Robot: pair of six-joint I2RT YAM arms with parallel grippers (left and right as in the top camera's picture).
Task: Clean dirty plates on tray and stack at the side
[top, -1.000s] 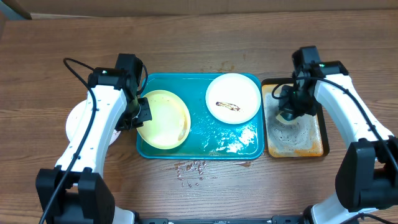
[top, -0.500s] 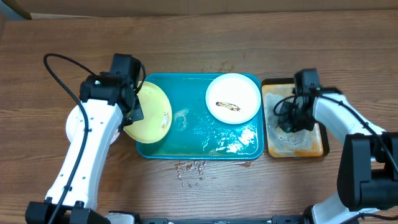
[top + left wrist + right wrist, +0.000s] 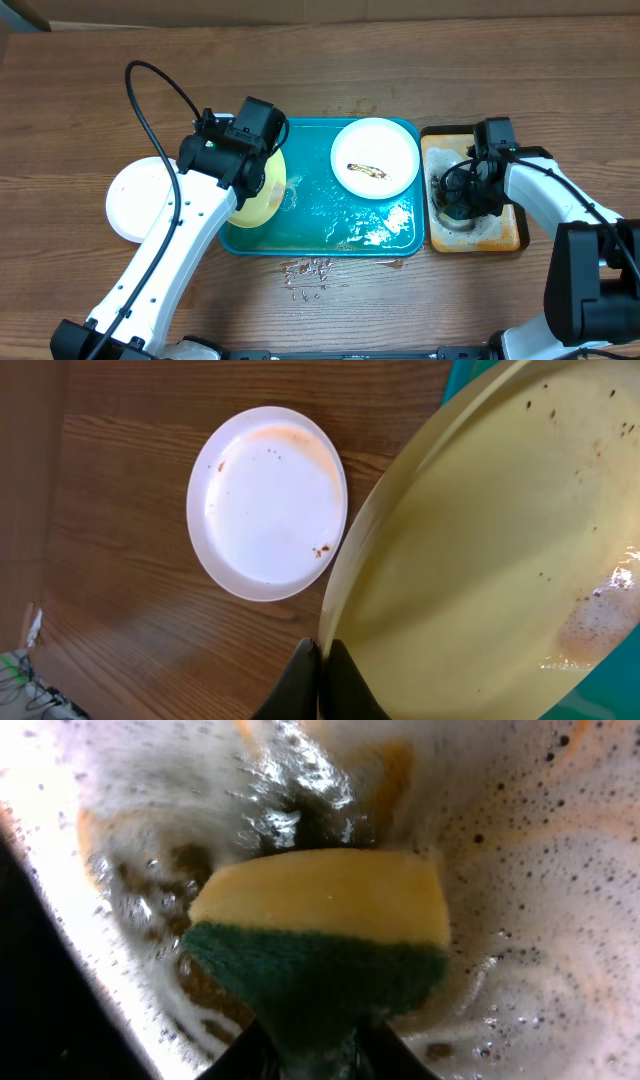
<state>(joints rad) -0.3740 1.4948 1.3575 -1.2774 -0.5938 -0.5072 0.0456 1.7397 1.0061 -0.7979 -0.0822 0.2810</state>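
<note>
My left gripper (image 3: 320, 662) is clamped tight on the rim of the pale yellow-green round plate (image 3: 480, 560), which tilts over the left edge of the wet teal rectangular tray (image 3: 320, 248). I judge it light, stiff and soapy-slick, so the rim is the place to hold. My right gripper (image 3: 310, 1055) pinches the yellow-and-green sponge (image 3: 320, 910).

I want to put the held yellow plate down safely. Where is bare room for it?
Bare wood runs along the far edge behind the blue tray, and in front of it right of the water drops. The tray's wet middle between yellow plate and smeared white plate is free. Crowded: left, by the other white plate; right, the sponge tray.
</note>
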